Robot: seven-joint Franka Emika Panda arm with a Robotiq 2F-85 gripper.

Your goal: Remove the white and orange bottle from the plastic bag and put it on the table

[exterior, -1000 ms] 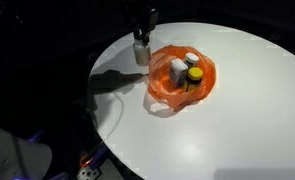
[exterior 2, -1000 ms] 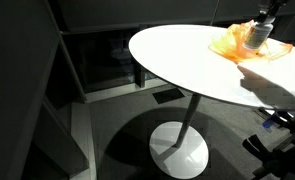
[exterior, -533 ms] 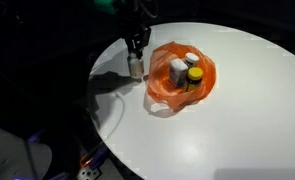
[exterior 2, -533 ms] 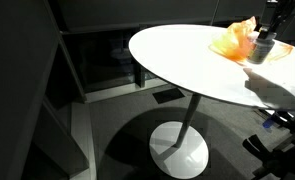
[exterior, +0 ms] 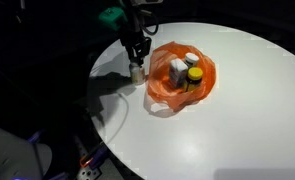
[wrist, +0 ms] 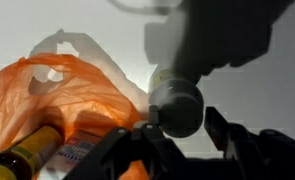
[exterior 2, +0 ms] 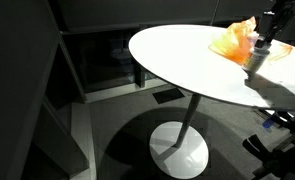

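Observation:
A pale bottle (exterior: 137, 72) with a grey cap stands upright on the white round table (exterior: 237, 130), just left of the orange plastic bag (exterior: 182, 78). It also shows in an exterior view (exterior 2: 255, 62) and in the wrist view (wrist: 177, 100). My gripper (exterior: 137, 55) is right above it, with the fingers either side of the cap (wrist: 184, 125). One finger touches the bottle; a narrow strip of table shows between the bottle and the other finger. The bag (wrist: 67, 90) lies open beside it.
The bag holds other bottles: one with a white cap (exterior: 192, 58), one with a yellow cap (exterior: 195, 74), which also shows in the wrist view. The table edge (exterior 2: 177, 60) is close to the bottle. The surroundings are dark.
My gripper has carried the bottle down and slightly away from the bag onto the table. A gap now shows beside one finger.

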